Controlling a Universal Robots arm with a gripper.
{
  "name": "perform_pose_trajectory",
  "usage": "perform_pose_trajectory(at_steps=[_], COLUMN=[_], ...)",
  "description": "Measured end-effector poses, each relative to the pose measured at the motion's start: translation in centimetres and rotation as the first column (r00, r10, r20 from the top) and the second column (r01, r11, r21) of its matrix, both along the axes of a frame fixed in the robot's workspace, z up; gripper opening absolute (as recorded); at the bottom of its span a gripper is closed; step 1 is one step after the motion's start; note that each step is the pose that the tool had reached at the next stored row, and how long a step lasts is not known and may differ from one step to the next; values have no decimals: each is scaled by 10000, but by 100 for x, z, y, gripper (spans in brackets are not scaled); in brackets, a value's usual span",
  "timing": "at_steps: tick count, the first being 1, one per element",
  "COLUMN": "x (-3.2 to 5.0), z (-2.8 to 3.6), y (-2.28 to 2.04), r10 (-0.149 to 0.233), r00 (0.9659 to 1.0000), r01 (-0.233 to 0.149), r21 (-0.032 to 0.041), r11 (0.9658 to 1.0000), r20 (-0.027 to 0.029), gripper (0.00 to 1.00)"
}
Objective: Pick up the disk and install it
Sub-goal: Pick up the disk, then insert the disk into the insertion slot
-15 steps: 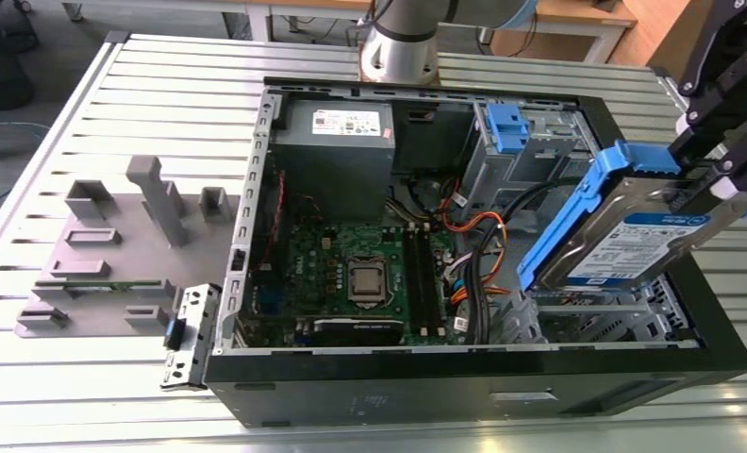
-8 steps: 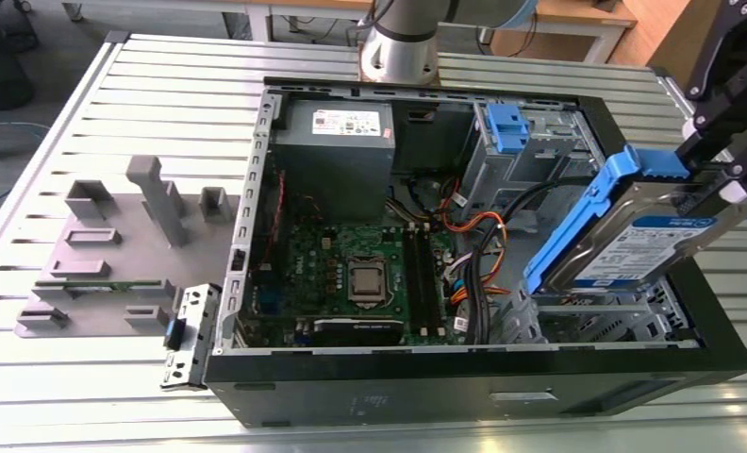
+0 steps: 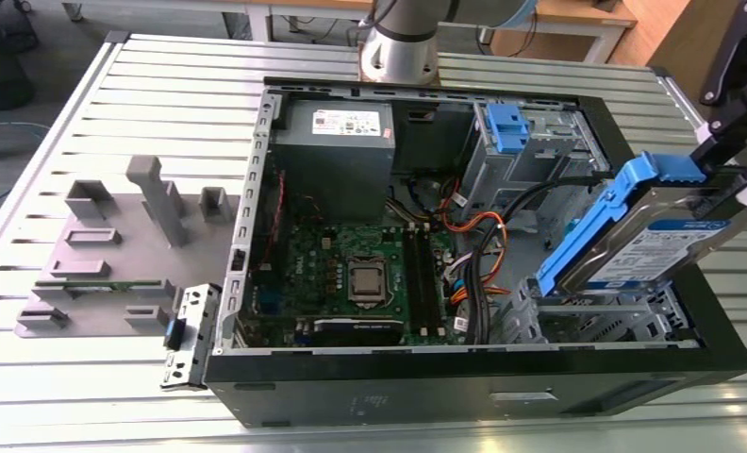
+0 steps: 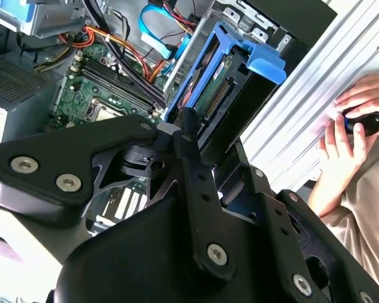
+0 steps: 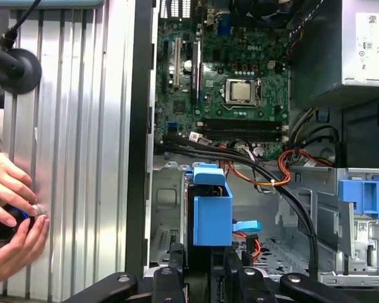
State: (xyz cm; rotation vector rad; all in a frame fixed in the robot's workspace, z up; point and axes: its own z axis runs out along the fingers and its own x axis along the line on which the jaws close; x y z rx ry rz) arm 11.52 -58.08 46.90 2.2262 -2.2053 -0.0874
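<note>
The disk (image 3: pixel 651 247) is a silver drive with a blue-and-white label inside blue plastic rails. It hangs tilted over the drive cage (image 3: pixel 600 316) at the front corner of the open computer case (image 3: pixel 474 368), on the exterior view's right. My black gripper (image 3: pixel 735 184) is shut on the disk's upper end. In the second wrist view the disk (image 4: pixel 230 88) shows its connector edge beyond the gripper (image 4: pixel 205 158). In the first wrist view the blue-railed disk (image 5: pixel 211 211) sits just above the gripper (image 5: pixel 205 268), over the cage opening.
Inside the case lie the motherboard (image 3: pixel 361 274), a grey power-supply box (image 3: pixel 336 142), bundled cables (image 3: pixel 474 255) and a second blue caddy (image 3: pixel 506 127). A grey fixture block (image 3: pixel 109 245) stands on the slatted table at the exterior view's left. A person's hands (image 5: pixel 12 211) hold a dark object beside the case.
</note>
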Motion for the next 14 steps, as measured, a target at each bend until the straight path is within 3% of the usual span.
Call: perform_pose_trajectory(at_steps=[8,12,14], x=[16,16,16], z=[-57,-69,-77], y=[2,6,6], r10=[129,139,139], r00=[9999,9999,9999], r01=[-129,-139,-139], r21=[9,102,103], r11=[9999,9999,9999], r20=[0,1,1], gripper=[35,35,35])
